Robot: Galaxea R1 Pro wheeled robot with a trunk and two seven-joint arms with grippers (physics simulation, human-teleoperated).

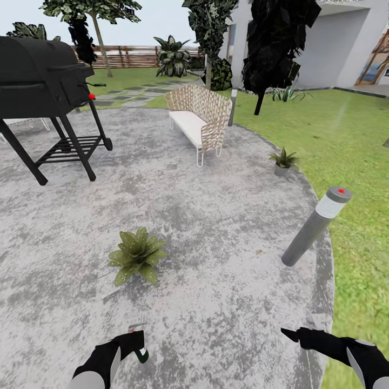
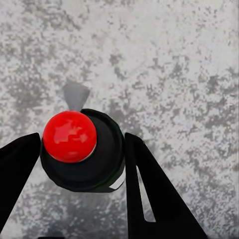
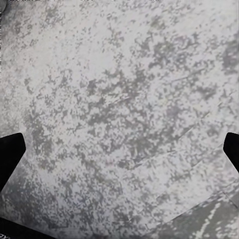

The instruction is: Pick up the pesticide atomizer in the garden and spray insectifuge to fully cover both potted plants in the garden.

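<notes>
Left gripper (image 1: 135, 346): seen at the lower left of the head view, clenched around the pesticide atomizer (image 1: 138, 350); in the left wrist view the bottle (image 2: 84, 152) is clamped between both fingers (image 2: 154, 189).
Right gripper (image 1: 302, 336): held low at the lower right, spread apart with nothing between its fingers.
Potted plants: one rosette (image 1: 136, 255) is set on the stone patio (image 1: 216, 227) at lower centre; another (image 1: 282, 160), in a grey pot, is placed at the patio's right edge.
Bollard lamp (image 1: 316, 226): tilted, at the right.

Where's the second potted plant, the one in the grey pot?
In the head view the grey-potted plant sits far right on the stone patio's edge by the lawn, right of the wicker chair and beyond the bollard lamp.
</notes>
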